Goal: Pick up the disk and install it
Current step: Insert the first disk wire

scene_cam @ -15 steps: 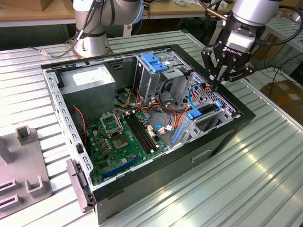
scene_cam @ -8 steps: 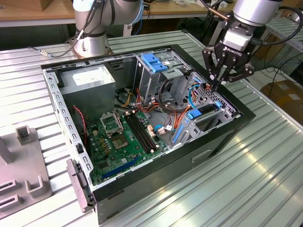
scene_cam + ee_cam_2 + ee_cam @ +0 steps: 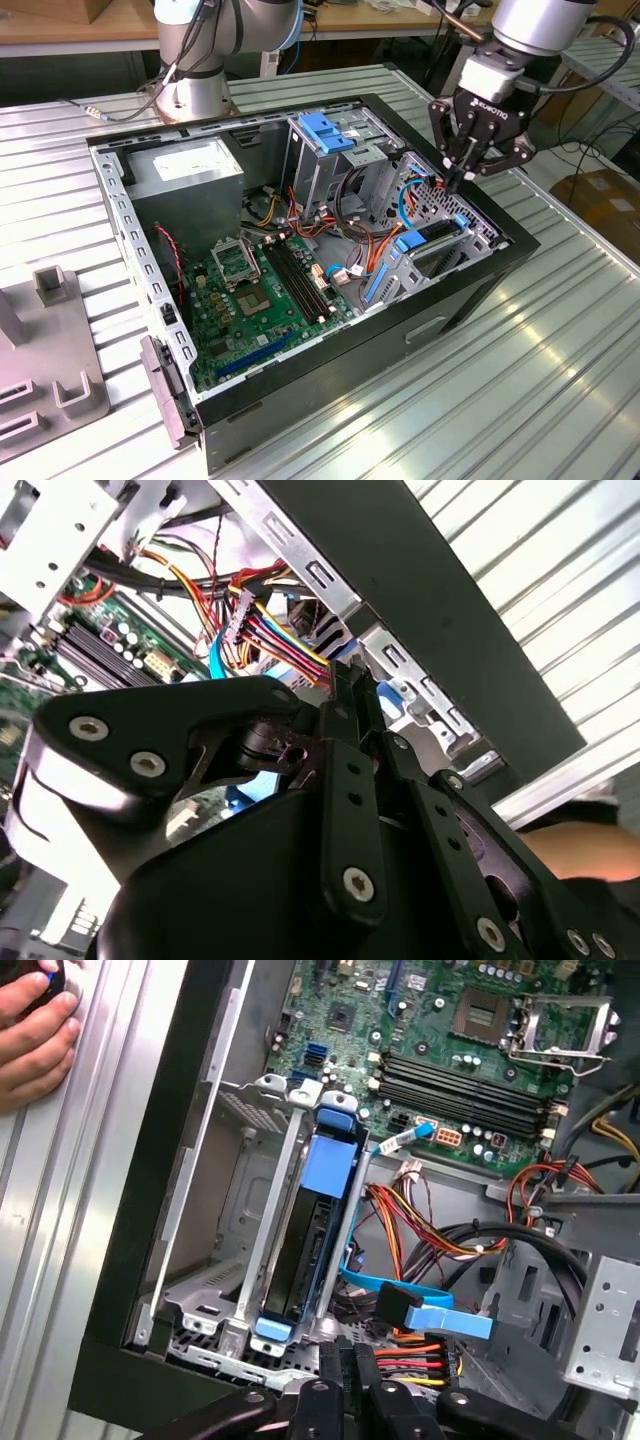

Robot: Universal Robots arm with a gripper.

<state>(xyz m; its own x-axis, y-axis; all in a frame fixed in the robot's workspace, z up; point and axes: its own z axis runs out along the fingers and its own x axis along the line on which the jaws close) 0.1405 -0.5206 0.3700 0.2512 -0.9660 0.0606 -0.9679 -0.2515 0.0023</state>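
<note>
Your gripper (image 3: 453, 180) has its fingers pinched together on a cable. Just beneath them the disk (image 3: 305, 1245) stands edge-on in its drive cage (image 3: 262, 1215) – label hidden.

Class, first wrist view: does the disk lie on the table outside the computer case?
No, the disk stands on edge in the metal cage inside the case.
</note>
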